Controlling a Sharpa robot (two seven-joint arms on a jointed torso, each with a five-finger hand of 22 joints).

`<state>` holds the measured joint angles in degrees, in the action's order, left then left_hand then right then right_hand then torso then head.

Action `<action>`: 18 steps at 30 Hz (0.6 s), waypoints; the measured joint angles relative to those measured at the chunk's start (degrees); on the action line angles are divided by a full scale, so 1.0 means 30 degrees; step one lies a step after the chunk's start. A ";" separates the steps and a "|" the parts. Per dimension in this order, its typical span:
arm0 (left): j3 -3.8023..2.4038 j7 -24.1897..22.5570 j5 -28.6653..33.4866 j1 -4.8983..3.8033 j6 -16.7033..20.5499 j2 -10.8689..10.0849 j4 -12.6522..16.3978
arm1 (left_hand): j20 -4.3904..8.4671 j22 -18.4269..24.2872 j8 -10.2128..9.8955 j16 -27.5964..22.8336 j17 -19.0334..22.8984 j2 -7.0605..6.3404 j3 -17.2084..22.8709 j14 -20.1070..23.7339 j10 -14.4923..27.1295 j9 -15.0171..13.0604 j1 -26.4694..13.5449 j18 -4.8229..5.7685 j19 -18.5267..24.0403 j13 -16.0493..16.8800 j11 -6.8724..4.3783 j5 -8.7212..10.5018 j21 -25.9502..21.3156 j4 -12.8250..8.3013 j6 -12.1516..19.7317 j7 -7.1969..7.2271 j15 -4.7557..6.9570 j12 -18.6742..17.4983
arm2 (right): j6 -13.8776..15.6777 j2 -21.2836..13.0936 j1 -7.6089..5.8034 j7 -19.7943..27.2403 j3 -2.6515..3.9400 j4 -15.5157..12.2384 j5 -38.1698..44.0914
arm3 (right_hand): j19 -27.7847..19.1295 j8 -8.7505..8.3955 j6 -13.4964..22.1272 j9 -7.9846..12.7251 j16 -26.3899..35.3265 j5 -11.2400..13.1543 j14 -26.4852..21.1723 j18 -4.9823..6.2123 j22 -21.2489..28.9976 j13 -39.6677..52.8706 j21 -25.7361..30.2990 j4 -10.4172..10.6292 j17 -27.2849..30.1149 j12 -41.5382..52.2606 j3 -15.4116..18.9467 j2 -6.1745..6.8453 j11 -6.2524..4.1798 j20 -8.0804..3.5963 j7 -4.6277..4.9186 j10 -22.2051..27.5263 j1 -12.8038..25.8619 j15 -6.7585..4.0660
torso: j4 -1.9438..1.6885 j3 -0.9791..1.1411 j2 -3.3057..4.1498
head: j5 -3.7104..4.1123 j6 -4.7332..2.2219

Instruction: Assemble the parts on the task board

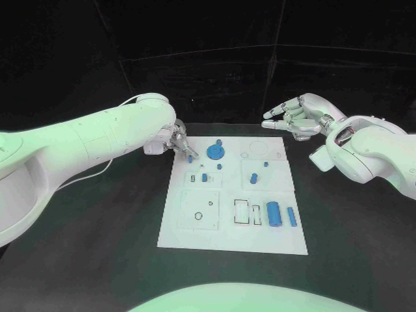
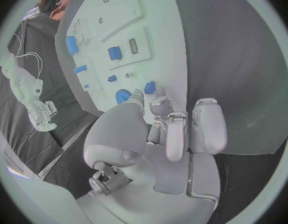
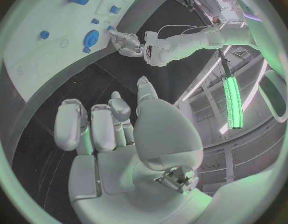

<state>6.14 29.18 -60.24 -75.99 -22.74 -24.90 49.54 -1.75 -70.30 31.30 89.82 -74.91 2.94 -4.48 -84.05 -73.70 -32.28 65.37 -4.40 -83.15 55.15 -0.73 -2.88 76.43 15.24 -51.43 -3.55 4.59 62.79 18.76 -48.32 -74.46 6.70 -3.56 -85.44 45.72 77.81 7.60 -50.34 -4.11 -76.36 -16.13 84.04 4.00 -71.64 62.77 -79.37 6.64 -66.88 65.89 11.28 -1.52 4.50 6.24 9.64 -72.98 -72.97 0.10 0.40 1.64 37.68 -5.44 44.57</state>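
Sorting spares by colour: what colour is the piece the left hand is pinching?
Blue piece, in the left hand; clearest in head view.

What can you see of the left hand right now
The left hand is silver and many-fingered, on a white arm reaching in over the black table. It sits at the far left corner of the white task board. A small blue part shows at its fingertips, seemingly pinched against the board; the left wrist view shows blue between thumb and finger. The other fingers are loosely curled.
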 measured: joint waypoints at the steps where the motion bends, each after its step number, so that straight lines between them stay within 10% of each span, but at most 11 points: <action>1: 0.0000 -0.0010 0.0000 0.0002 0.0000 0.0004 -0.0004 | 0.0000 0.0000 0.0000 0.0000 0.0001 0.0087 0.0000 0.0000 0.0000 0.0016 0.0087 0.0000 0.0000 0.0000 0.0000 0.0000 0.0000 0.0000 -0.0042 0.0042 0.0000 0.0000 | -0.0001 0.0002 0.0000 0.0000 0.0000 0.0002 0.0000 | 0.0000 0.0000 0.0000 0.0000 0.0000 0.0000 0.0000 0.0001 0.0000 0.0000 0.0000 0.0000 0.0000 0.0000 0.0000 0.0000 0.0000 0.0000 0.0000 0.0000 0.0000 0.0000 | 0.0000 0.0002 -0.0002 | 0.0000 0.0002; 9: 0.0000 -0.0135 0.0000 0.0014 0.0051 0.0021 -0.0035 | 0.0000 0.0001 0.0000 0.0000 0.0000 0.0543 0.0255 0.0000 0.0000 0.0120 0.0722 0.0001 0.0000 0.0001 0.0000 0.0000 -0.0001 -0.0319 -0.0062 0.0061 0.0000 0.0000 | -0.0008 0.0010 0.0000 -0.0001 0.0000 0.0012 0.0000 | 0.0000 0.0000 0.0000 0.0000 0.0000 0.0000 0.0000 0.0000 0.0000 0.0000 0.0000 0.0000 -0.0025 0.0000 0.0000 0.0000 0.0000 0.0000 0.0000 0.0000 0.0000 0.0000 | 0.0000 0.0009 -0.0004 | -0.0002 0.0020; 18: -0.0002 -0.0528 0.0009 0.0014 0.0235 0.0047 -0.0032 | 0.0000 0.0055 -0.0242 0.0000 0.0000 0.1718 0.2386 0.0000 0.0078 0.0383 0.3875 0.0001 0.0000 -0.0095 -0.0072 0.0008 -0.0001 -0.2546 0.0023 0.0137 0.0000 0.0000 | -0.0024 0.0046 0.0000 -0.0007 0.0000 0.0037 0.0000 | 0.0000 0.0000 0.0000 -0.0001 0.0000 0.0000 0.0000 0.0001 0.0000 0.0001 0.0000 0.0000 -0.0024 0.0073 0.0000 -0.0103 0.0000 0.0000 0.0000 0.0000 -0.0104 0.0000 | 0.0000 0.0009 -0.0007 | 0.0016 0.0062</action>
<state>6.14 27.60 -60.21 -75.94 -22.04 -24.76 49.45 -1.75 -70.14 30.57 89.82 -74.91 8.10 2.68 -84.05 -73.47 -31.13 76.99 -4.39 -83.15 54.87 -0.94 -2.85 76.43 7.60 -51.35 -3.14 4.59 62.79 18.69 -48.18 -74.46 6.68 -3.56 -85.33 45.72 77.81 7.60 -50.34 -4.11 -76.36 -16.13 84.04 4.00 -71.64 62.77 -79.37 6.64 -66.95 66.11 11.28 -1.83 4.50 6.24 9.64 -72.98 -73.28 0.10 0.40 1.66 37.66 -5.39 44.76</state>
